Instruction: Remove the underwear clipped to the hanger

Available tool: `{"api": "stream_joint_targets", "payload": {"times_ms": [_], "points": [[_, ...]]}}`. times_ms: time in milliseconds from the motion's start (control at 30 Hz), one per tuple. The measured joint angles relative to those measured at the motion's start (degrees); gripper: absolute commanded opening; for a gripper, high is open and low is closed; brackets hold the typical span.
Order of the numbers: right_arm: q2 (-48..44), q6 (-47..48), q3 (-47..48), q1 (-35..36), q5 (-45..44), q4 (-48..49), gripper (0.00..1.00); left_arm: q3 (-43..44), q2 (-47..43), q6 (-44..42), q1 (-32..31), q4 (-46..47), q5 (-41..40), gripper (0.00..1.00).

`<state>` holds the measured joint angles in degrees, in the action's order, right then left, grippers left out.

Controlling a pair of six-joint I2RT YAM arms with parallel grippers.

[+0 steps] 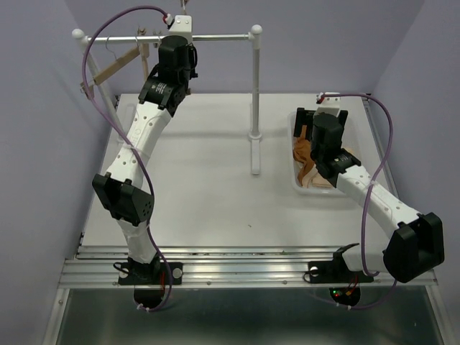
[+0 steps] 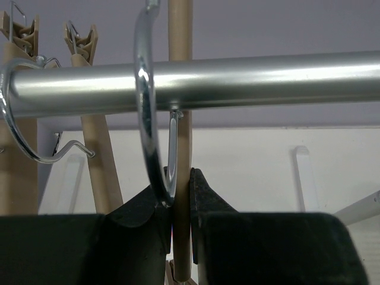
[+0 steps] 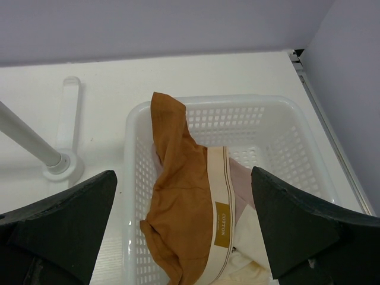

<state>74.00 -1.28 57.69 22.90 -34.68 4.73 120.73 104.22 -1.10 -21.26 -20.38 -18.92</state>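
1. "COTTON": read on a small mustard label (image 3: 224, 225), letters running lengthwise.
2. Label sits on the cream striped waistband (image 3: 220, 178) of the rust brown brief (image 3: 178, 196).
3. Position: between the right gripper (image 3: 183, 173) fingers, which are spread wide, nearer the right one.

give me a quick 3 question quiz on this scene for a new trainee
1. True or false: the rust brown fabric briefs lie in the white plastic mesh basket.
2. Which gripper stands open? A) left gripper B) right gripper C) both
3. Fill in: the chrome wire hook of the wooden clip hanger that the left gripper pinches hangs over a silver metal ____.

Key: 1 true; 2 B; 3 rail
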Motion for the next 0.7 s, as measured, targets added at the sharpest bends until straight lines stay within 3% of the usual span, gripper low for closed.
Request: {"api": "stream_joint_targets", "payload": {"times_ms": [667, 700], "points": [[0.4, 0.0, 0.0, 0.0, 0.0, 0.0, 1.00, 1.7, 5.3, 2.0, 2.4, -0.1, 3.4, 0.00], [0.4, 0.0, 0.0, 0.0, 0.0, 0.0, 1.00, 1.6, 5.3, 2.1, 2.4, 0.0, 3.6, 0.03]]}}
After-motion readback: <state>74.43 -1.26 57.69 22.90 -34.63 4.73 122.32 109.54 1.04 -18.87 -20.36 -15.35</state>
